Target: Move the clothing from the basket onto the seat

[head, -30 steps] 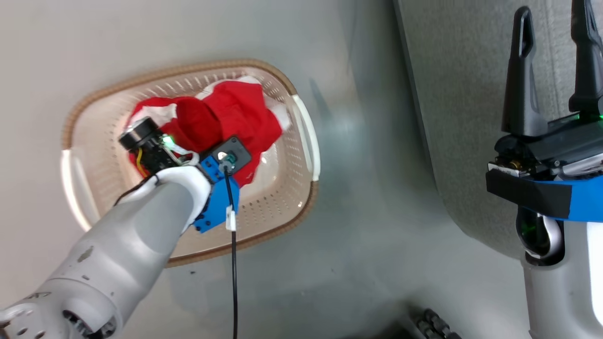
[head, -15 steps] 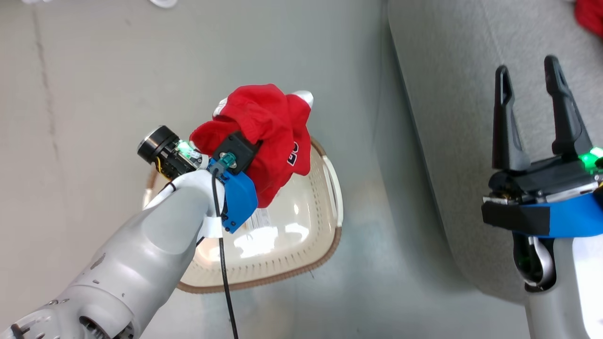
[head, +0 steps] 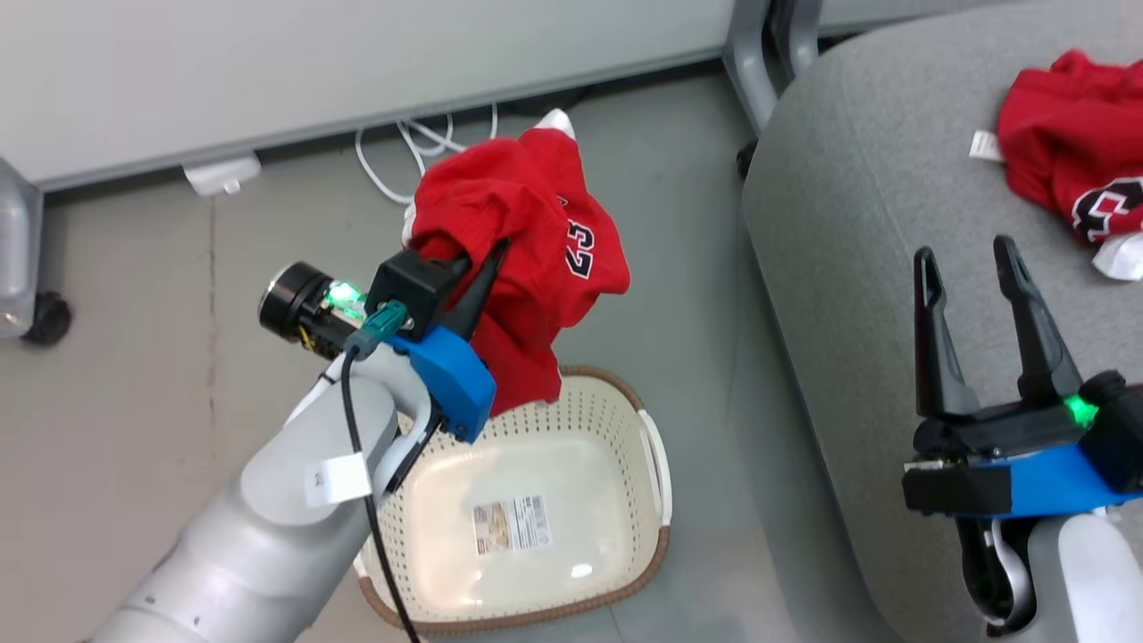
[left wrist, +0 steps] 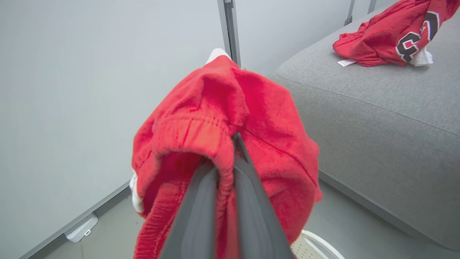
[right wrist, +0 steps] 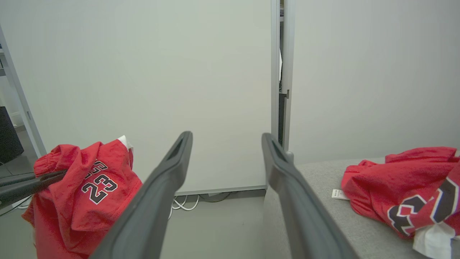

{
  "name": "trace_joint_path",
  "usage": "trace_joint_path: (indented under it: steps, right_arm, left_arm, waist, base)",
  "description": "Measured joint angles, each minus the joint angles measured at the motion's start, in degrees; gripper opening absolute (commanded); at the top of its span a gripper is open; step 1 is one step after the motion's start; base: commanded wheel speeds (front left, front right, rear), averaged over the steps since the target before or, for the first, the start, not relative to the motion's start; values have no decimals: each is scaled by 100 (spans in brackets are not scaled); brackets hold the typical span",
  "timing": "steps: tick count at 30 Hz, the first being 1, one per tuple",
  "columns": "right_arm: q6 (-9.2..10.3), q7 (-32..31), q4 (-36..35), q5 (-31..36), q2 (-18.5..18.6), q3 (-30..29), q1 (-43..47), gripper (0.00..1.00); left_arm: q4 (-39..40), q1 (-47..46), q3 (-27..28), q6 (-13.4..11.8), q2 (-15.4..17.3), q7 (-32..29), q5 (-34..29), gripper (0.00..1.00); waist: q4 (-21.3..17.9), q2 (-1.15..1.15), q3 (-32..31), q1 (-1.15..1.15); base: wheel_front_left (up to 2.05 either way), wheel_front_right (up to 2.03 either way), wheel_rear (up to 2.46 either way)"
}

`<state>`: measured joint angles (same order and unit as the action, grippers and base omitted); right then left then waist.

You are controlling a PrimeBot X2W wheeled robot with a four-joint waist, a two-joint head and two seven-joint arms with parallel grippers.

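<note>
Waistband fabric of one red garment (head: pixel 527 214) is pinched between the fingers (left wrist: pixel 251 201) of the left hand (head: pixel 489 268), which is clamped on it at the centre of the head view. The garment hangs in the air above the basket (head: pixel 659 545), which sits on the floor (head: pixel 134 357) at lower centre. A second red garment (head: pixel 1067 179) lies crumpled on the grey seat (head: pixel 848 232) at upper right. At lower right, the right hand (head: pixel 964 254) has its fingers apart and grips nothing.
</note>
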<state>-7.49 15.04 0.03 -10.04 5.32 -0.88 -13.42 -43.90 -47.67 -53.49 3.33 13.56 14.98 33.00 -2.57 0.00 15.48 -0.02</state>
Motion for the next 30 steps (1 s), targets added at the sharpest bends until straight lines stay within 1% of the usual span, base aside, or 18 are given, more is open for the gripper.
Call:
trace_joint_path:
  steps: [5, 10, 14, 18, 30]
  right_arm:
    - [0, 0, 118, -18, -42, -48, 351, 100]
    - [0, 1, 202, -21, -94, -103, 705, 100]
    - [0, 1, 233, -26, -130, -126, 967, 100]
    - [0, 1, 236, -29, -153, -136, 1065, 100]
    - [0, 1, 296, -59, -204, -21, 1133, 100]
  left_arm:
    - [432, 552, 500, -29, 18, 1, -78, 0]
    - [757, 1029, 809, -33, -35, 0, -153, 0]
    - [954, 1326, 861, -26, -63, 1, -241, 0]
    - [1163, 1478, 892, -27, -64, 1, -328, 0]
    - [1504, 1714, 823, -57, -29, 0, -385, 0]
  waist:
    - [36, 0, -513, 0]
    - [77, 0, -1012, 0]
    - [130, 0, -1363, 0]
    - [218, 0, -1578, 0]
    - [382, 0, -1764, 1]
  base:
    - [0, 0, 0]
    - [0, 0, 0]
    - [0, 0, 0]
    - [0, 0, 0]
    - [0, 0, 0]
